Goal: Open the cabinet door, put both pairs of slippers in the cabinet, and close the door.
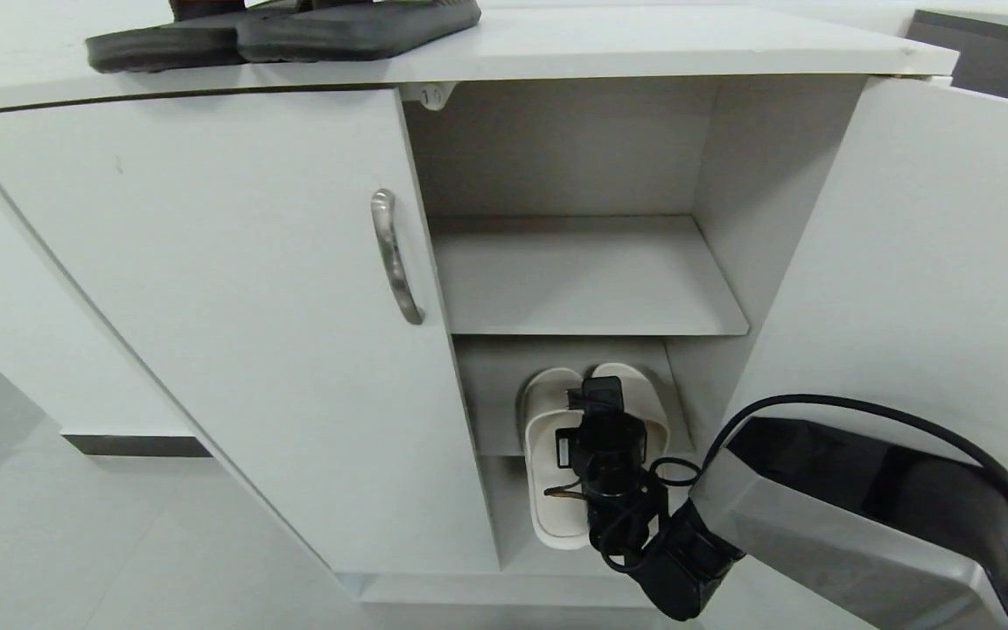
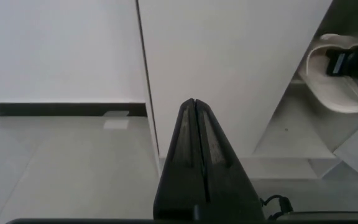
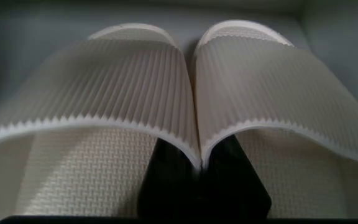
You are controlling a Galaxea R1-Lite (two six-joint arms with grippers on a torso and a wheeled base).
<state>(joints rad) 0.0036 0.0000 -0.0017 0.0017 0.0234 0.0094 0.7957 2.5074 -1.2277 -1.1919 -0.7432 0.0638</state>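
Observation:
A pair of white slippers (image 1: 548, 503) is held in my right gripper, going into the cabinet's lower compartment. My right gripper (image 1: 605, 437) reaches in over them. Up close, the right gripper (image 3: 197, 165) is shut on the two inner strap edges of the white slippers (image 3: 117, 81), pinching them together. A pair of black slippers (image 1: 285, 35) rests on the cabinet top (image 1: 688, 44) at the left. My left gripper (image 2: 194, 124) is shut on nothing, low in front of the closed left door (image 2: 229, 56). From there the white slippers (image 2: 334, 93) and the right gripper (image 2: 353, 62) show farther off.
The cabinet's right door (image 1: 906, 262) is swung wide open beside my right arm. The left door (image 1: 206, 306) is closed, with a metal handle (image 1: 395, 258). The middle shelf (image 1: 583, 280) is bare. Pale tiled floor (image 1: 75, 542) lies in front.

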